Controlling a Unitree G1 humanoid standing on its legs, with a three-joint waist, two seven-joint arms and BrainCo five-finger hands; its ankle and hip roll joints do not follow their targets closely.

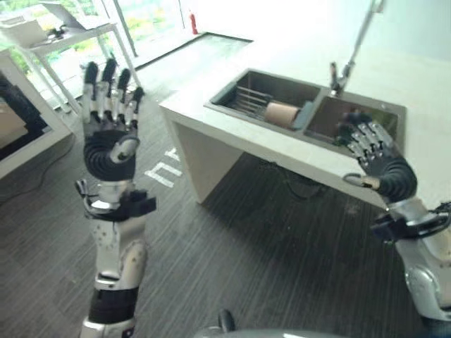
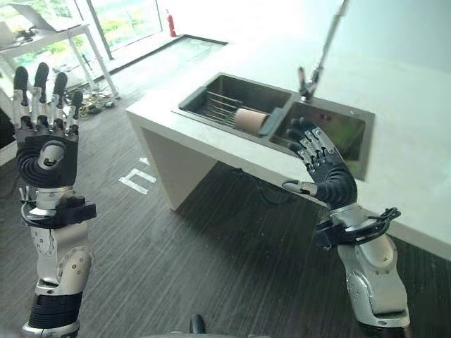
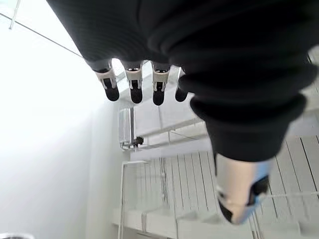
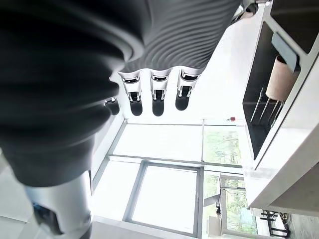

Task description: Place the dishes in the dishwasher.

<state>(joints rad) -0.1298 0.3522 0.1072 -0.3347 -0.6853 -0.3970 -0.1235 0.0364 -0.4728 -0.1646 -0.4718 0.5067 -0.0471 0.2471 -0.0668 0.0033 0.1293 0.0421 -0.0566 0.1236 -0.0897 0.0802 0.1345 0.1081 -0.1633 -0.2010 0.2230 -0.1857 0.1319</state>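
A tan cup (image 1: 282,113) lies on its side against a wire rack (image 1: 248,98) in the left basin of a steel double sink (image 1: 236,84); the cup (image 4: 280,78) also shows in the right wrist view. My left hand (image 1: 109,144) is raised to the left of the counter, well away from the sink, fingers straight up and holding nothing. My right hand (image 1: 377,158) is held up in front of the right basin (image 1: 331,120), fingers spread and straight, also empty. Both wrist views show straight fingers (image 3: 134,84) (image 4: 157,94) with nothing between them.
The sink is set in a white counter (image 1: 423,84), with a tall faucet (image 1: 345,63) behind the divider. Dark striped floor (image 1: 232,239) lies between me and the counter. A white table (image 1: 70,32) stands at the far left, and a red extinguisher (image 1: 193,22) by the windows.
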